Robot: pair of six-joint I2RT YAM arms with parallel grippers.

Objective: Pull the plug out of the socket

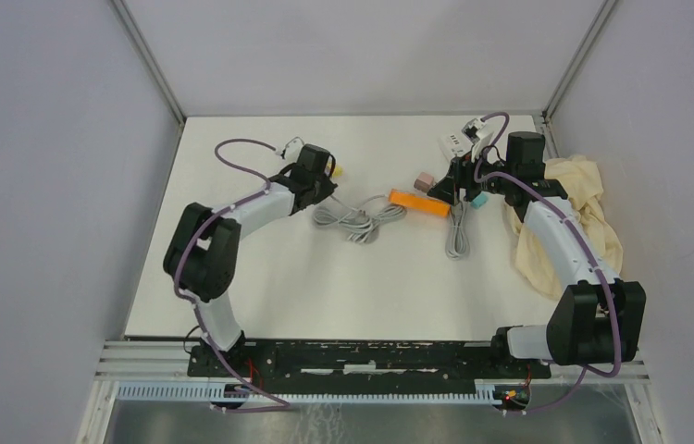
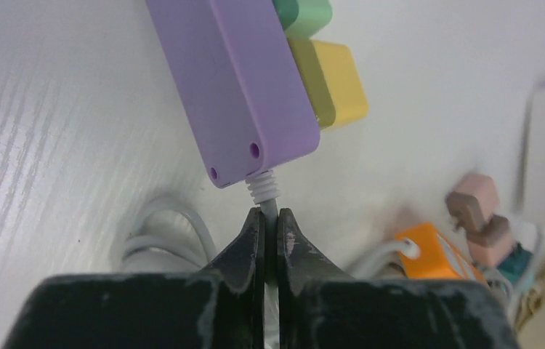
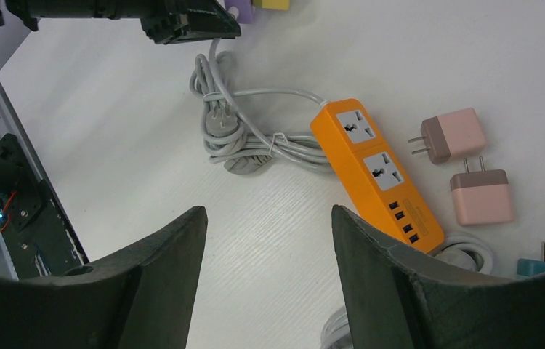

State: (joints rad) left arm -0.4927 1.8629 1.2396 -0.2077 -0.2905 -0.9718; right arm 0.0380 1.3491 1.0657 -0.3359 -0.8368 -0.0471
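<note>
Just below the purple strip point(image 2: 233, 80), in the left wrist view, the left pincer point(image 2: 270, 218) is pressed together on the grey cord point(image 2: 269, 203). The yellow plug point(image 2: 331, 87) and green plug point(image 2: 306, 14) sit seated in that strip's side. In the right wrist view the right pincer point(image 3: 268, 214) is spread, well apart from the strip. From above, it hangs well right of the strip. Held only by its cord, the strip may swing or drag when a plug is pulled, or the cord may slip.
</note>
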